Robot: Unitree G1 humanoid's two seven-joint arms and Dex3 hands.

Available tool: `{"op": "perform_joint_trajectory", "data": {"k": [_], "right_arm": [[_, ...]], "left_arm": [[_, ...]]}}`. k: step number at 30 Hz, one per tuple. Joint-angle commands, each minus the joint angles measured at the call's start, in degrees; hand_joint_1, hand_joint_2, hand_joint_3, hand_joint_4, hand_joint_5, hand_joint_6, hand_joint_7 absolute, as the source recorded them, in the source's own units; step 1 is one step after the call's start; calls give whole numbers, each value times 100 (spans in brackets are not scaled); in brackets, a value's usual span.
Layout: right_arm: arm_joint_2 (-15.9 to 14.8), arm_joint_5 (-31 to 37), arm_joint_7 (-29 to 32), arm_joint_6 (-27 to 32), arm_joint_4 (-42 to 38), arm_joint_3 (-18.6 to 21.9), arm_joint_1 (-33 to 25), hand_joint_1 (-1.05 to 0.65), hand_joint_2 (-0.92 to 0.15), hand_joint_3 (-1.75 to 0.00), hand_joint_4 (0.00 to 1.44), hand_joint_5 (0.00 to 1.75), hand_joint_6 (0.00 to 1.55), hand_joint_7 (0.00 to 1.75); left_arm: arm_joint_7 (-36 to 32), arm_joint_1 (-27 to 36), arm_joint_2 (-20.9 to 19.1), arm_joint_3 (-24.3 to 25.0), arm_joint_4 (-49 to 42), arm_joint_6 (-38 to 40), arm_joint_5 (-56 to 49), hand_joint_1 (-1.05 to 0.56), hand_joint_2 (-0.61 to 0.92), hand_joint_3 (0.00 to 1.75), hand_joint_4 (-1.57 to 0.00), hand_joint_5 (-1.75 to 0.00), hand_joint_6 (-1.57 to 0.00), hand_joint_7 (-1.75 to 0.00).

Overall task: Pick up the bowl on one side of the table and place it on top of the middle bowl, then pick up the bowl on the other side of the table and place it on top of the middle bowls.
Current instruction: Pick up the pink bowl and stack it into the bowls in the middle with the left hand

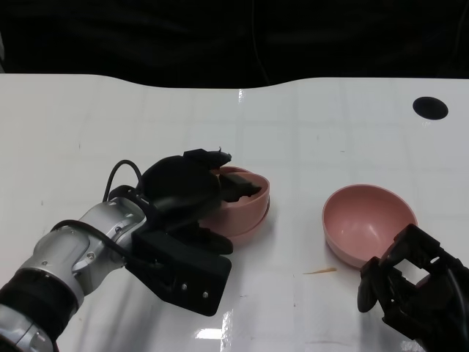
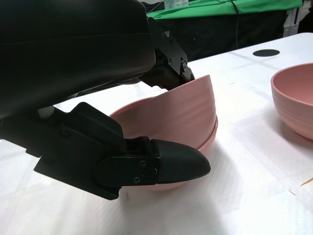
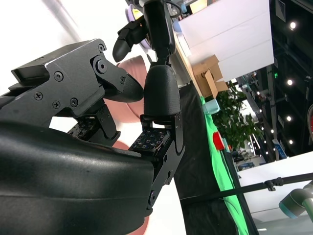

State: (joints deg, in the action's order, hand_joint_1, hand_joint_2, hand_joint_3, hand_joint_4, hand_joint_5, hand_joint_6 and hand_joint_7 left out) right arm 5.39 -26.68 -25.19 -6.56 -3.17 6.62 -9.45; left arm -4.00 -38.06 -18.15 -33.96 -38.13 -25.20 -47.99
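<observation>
We are holding our left hand [image 1: 192,192] open around the rim of the upper bowl [image 1: 253,192], which sits in the middle bowl [image 2: 208,142]. At four o'clock, our right hand [image 1: 410,282], seemingly empty with fingers apart, is still beside the side bowl [image 1: 368,222].

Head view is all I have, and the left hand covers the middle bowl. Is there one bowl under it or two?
Observer: Two. The left wrist view shows an upper bowl sitting tilted inside the middle bowl.
Operator: Is the hand holding it?
Observer: No. The left hand is open around it, with fingers on the outer wall and others over the rim.
Operator: And the right hand?
Observer: In the right wrist view the right hand has its fingers apart, with the side bowl showing pink between them. I cannot tell whether they touch it.
</observation>
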Motion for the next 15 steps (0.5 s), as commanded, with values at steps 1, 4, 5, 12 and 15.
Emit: {"op": "perform_joint_trajectory", "data": {"k": [1, 4, 5, 12, 15], "right_arm": [[-73, -88, -73, -26, -87, 81, 59, -6, -61, -98, 86, 174, 79, 141], [-85, -99, -113, -24, -110, 108, 67, -6, -61, -98, 86, 174, 80, 141], [-88, -97, -114, -12, -102, 112, 64, -6, -61, -98, 86, 174, 80, 140], [-78, -94, -83, 46, -36, 117, 27, -7, -61, -96, 87, 173, 81, 138], [-79, -75, -83, 27, -38, 113, 21, -7, -61, -97, 86, 173, 81, 139]], "left_arm": [[-84, 110, -108, -28, 50, 9, -66, -91, 92, 59, -14, -2, -41, -2], [-112, 142, -107, -21, 65, 14, -77, -89, 92, 58, -16, -2, -42, -2], [-121, 152, -108, -23, 69, 16, -86, -89, 92, 57, -15, -2, -43, -2], [-134, 243, -46, -113, 23, 139, -203, -90, 92, 59, -9, 0, -39, 0], [-182, 276, -21, -175, -21, 201, -237, -90, 92, 61, -5, 0, -35, 0]]}}
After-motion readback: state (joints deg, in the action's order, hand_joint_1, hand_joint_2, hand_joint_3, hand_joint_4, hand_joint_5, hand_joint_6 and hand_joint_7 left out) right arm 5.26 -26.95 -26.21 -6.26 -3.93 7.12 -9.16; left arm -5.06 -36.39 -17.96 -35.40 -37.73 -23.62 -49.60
